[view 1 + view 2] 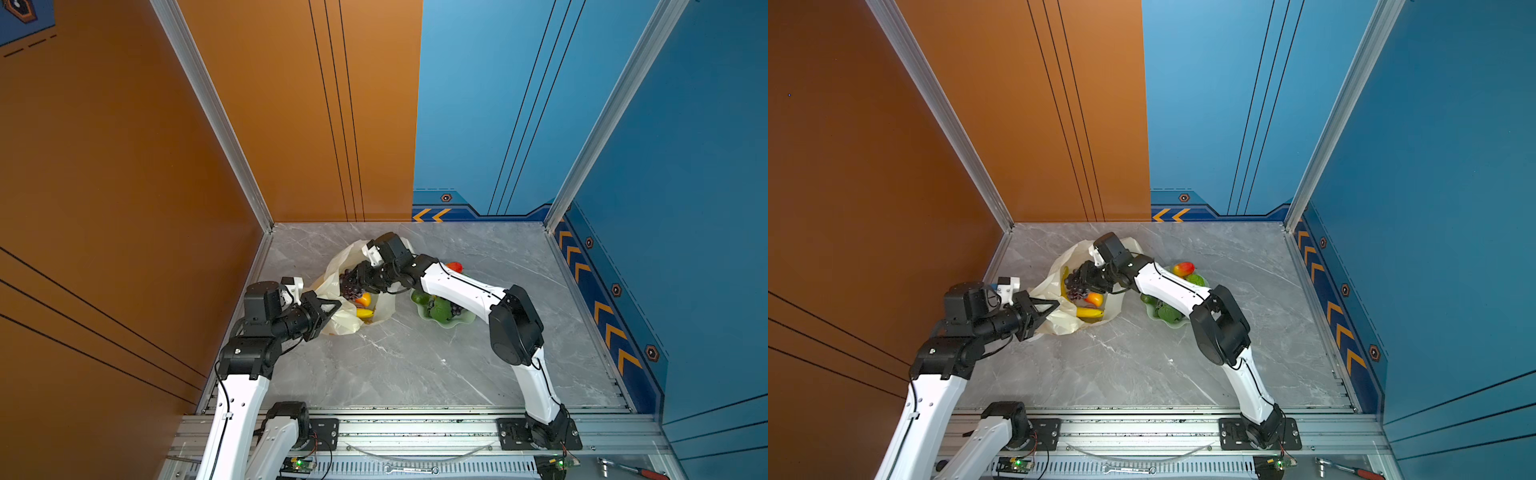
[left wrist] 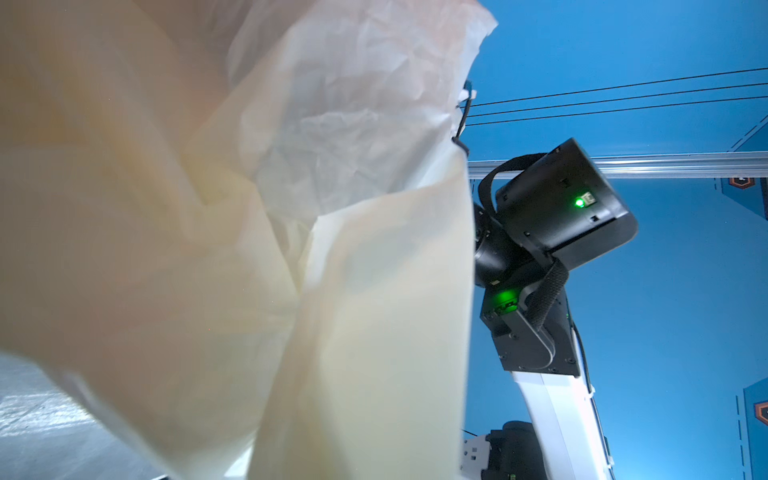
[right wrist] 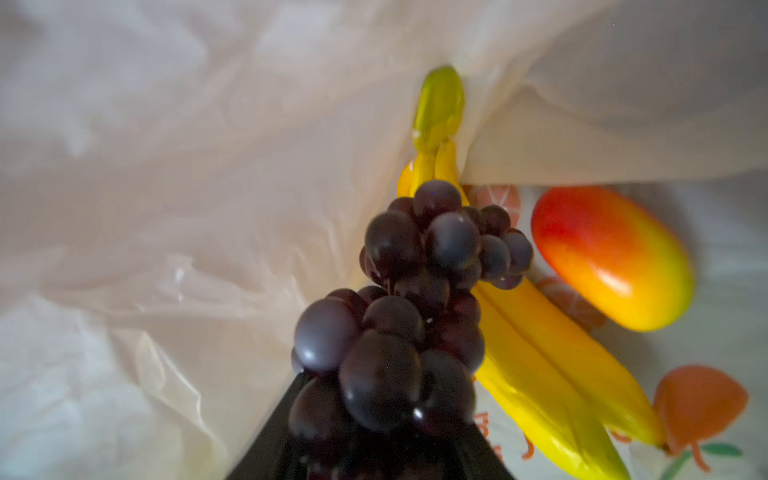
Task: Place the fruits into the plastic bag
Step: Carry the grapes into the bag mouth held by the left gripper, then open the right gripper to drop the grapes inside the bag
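Note:
The cream plastic bag (image 1: 336, 266) lies open at the back left of the marble table and fills most of the left wrist view (image 2: 249, 208). My left gripper (image 1: 332, 307) is shut on its near rim. My right gripper (image 1: 359, 282) reaches into the mouth, shut on a dark purple grape cluster (image 3: 395, 332) that hangs over the fruits inside. Inside lie a yellow banana bunch (image 3: 552, 361) and a red-yellow mango (image 3: 611, 257). In both top views the grapes (image 1: 1076, 284) sit just above the mango (image 1: 1094, 298) and bananas (image 1: 1089, 312).
A pale green wavy dish (image 1: 453, 324) sits right of the bag, under my right forearm. It holds green fruits (image 1: 440, 311), another mango (image 1: 1183, 269) and a small dark grape cluster (image 1: 456, 309). A wrench (image 1: 411, 470) and a ratchet (image 1: 631, 469) lie on the front rail.

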Tool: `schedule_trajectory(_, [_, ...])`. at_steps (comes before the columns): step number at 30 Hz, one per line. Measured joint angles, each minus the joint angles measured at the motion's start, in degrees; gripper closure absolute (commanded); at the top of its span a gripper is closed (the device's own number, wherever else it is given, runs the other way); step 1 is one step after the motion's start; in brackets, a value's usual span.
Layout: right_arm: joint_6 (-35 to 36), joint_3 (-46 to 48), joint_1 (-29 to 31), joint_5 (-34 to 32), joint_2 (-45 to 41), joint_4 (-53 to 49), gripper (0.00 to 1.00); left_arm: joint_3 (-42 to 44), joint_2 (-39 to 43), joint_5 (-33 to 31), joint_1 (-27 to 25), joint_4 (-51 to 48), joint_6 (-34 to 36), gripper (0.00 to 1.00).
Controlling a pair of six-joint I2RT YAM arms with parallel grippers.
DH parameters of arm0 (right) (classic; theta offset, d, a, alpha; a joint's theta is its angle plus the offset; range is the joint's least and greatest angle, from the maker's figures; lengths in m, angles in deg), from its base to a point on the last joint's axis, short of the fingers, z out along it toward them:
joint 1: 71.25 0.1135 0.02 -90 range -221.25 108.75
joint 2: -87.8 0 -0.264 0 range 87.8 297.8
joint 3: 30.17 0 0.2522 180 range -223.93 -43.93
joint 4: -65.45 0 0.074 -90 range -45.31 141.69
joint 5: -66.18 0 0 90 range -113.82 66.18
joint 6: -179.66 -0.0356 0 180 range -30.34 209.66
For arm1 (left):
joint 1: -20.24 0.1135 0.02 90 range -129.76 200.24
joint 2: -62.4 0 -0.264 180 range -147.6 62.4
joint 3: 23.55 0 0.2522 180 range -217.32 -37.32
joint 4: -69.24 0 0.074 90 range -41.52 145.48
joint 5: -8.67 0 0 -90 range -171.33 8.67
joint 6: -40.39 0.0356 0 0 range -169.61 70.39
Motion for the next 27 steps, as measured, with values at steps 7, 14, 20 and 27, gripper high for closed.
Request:
schedule_trajectory(7, [1.16,-5.75,2.16,-1.86,2.58,-3.63,0.00,0.02,0.00,0.00,0.09,0.00,0.02,1.00])
schedule_trajectory(14, [3.69,-5.77,2.54,-2.64,2.36,-6.95,0.00,0.02,-0.42,0.02,0.74,-0.07,0.07,1.00])
schedule_trajectory(20, [7.06,-1.66,1.81,-5.55,-2.23,-10.84,0.00,0.02,-1.14,0.00,1.40,-0.26,0.26,1.00])
schedule_trajectory(27, [13.03,2.45,1.68,-12.02,-12.04,-15.47,0.00,0.02,-0.83,-0.04,1.86,-0.42,0.26,1.00])
